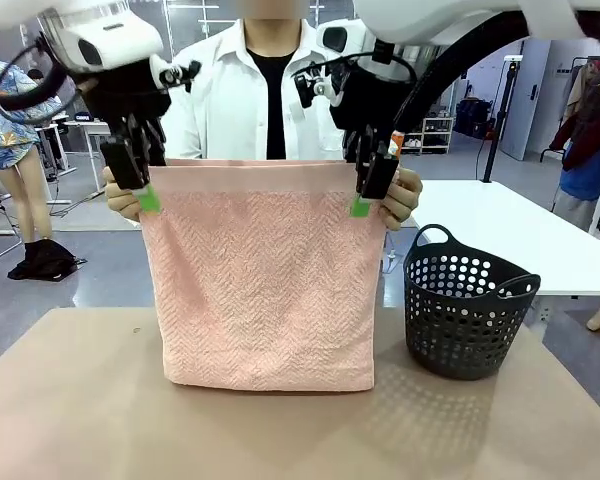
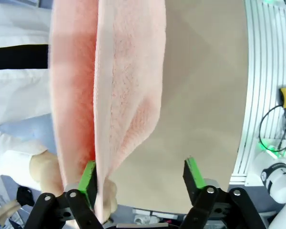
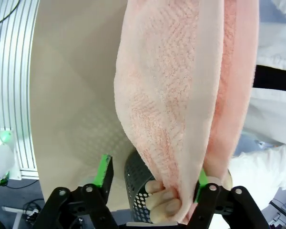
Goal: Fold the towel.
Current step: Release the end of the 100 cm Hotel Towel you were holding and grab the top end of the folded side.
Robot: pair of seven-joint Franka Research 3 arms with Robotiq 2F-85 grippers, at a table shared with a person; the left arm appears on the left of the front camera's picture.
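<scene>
The towel (image 1: 265,280) hangs doubled in front of the person, upper corners pinched in the person's hands (image 1: 402,195), lower edge touching the table (image 1: 70,400); one fold looks done, and more likely remain. The left gripper (image 2: 139,174) and right gripper (image 3: 152,174) stand at those corners with jaws apart, clamping nothing. The dark basket (image 1: 465,310) just beside the towel may crowd the right side.

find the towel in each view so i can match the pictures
Front view: the towel hangs mid-picture, its top corners in the person's hands.
Left wrist view: the towel runs from the top edge, left of centre, down to the picture-left green pad.
Right wrist view: the towel runs from the top edge, right of centre, down to the picture-right green pad.
Shared landmark: the tan table.
</scene>
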